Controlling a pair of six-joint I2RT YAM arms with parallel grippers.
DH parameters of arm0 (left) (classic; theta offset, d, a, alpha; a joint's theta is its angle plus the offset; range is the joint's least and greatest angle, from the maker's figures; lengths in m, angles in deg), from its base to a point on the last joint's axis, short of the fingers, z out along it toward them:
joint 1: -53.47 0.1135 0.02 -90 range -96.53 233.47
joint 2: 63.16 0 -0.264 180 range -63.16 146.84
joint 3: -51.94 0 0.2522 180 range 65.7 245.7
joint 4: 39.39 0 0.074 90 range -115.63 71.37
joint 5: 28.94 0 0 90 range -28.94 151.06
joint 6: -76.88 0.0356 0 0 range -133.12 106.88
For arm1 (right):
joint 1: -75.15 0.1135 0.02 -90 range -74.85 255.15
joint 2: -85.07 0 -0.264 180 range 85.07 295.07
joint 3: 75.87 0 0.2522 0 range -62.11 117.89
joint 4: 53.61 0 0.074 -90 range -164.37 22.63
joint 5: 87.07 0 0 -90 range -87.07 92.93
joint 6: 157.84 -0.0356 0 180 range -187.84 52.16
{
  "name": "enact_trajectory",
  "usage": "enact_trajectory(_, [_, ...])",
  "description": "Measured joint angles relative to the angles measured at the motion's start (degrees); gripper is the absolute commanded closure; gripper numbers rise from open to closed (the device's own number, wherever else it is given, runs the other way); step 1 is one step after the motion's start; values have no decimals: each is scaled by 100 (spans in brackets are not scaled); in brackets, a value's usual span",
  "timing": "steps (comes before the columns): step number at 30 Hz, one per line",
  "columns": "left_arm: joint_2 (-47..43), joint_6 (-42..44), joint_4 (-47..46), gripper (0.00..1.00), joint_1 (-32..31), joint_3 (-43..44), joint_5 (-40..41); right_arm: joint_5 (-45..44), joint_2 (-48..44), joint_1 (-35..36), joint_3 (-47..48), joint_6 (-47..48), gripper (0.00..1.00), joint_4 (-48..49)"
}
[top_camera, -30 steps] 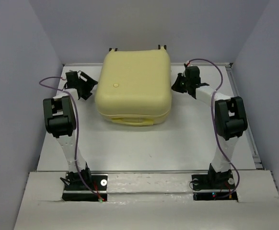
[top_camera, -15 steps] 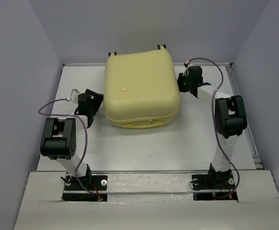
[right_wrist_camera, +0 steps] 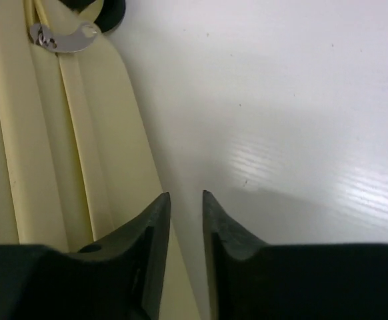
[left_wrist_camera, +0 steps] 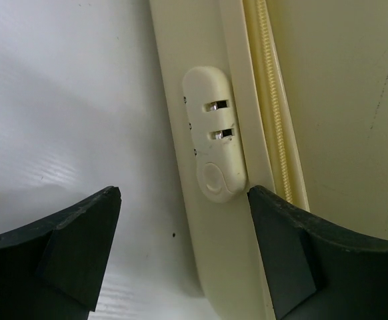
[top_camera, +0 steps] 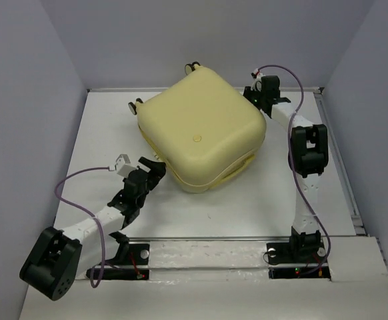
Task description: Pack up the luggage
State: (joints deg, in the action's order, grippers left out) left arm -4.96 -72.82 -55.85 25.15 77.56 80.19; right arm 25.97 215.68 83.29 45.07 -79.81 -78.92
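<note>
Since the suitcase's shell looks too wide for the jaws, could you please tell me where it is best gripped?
Probably the metal zipper pull on the side seam of the luggage: a small flat tab that narrow jaws can pinch. Come from its right side, where the right gripper sits.

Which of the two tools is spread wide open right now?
The left tool, beside the lock on the suitcase: its fingers stand far apart, while the right tool is open only a crack.
</note>
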Motion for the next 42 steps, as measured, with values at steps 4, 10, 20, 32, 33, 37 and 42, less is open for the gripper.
enact_trajectory(4, [-568, 201, 688, 7, -319, -2, 0, 52, 317, 13, 597, -52, 36, -192])
enact_trajectory(10, [-1008, 925, 2037, 7, -186, 579, -96, -103, 348, 7, 935, -175, 31, -743])
enact_trajectory(20, [-1672, 1532, 2068, 3, -33, 2505, -249, 431, -566, -468, 894, -732, 27, -1290])
enact_trajectory(32, [570, 1622, 1582, 1, 2430, 3595, -1882, 1305, -5958, -205, -3753, -966, 50, 1652])
enact_trajectory(33, [988, 1499, 1469, 1, 2662, 3644, -2157, 1309, -6035, -136, -4052, -977, 41, 1698])
enact_trajectory(37, [2214, 1108, 1285, 1, 3145, 3897, -3003, 1279, -5936, 190, -5108, -929, 18, 1635])
enact_trajectory(42, [3204, 693, 833, 1, 3259, 4369, -3569, 1266, -6424, 564, -5716, -859, 14, 1923])
